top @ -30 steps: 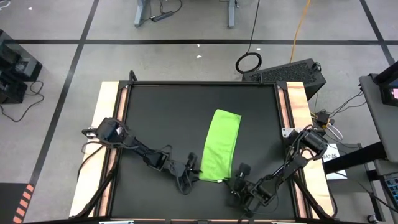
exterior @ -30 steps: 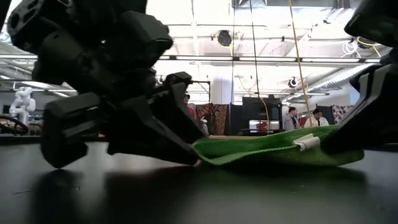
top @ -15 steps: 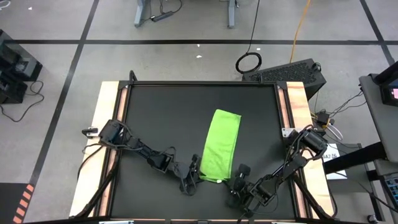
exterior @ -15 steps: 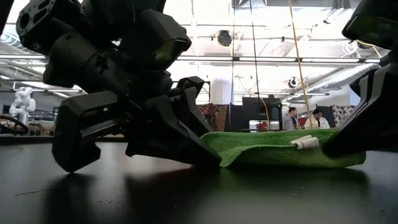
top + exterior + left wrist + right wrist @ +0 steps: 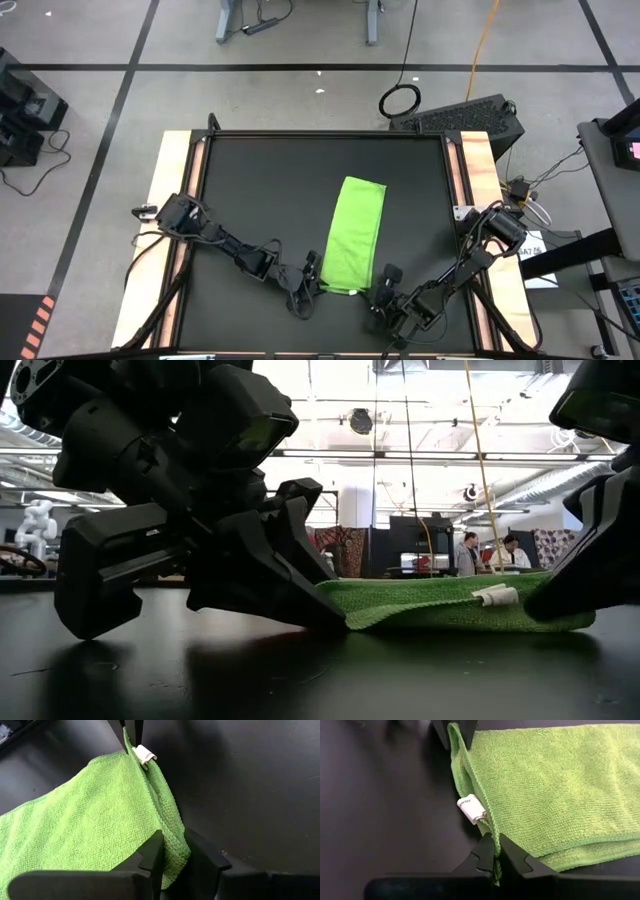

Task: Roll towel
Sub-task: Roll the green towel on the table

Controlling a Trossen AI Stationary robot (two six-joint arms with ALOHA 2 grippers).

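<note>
I'm gripping the towel at its short end nearest the bench's front edge: left jaws still open around one corner, right jaws pinching the other. Its long axis is running away toward the back edge, so I judge the roll goes that way.

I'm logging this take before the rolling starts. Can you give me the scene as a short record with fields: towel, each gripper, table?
towel: lime-green towel, folded into a long strip, flat on the table, not rolled
tag: small white tag on the near end edge
left gripper: left gripper open around the towel's near-left corner
right gripper: right gripper shut on the near-right corner
table: black mat, wooden side rails
</note>
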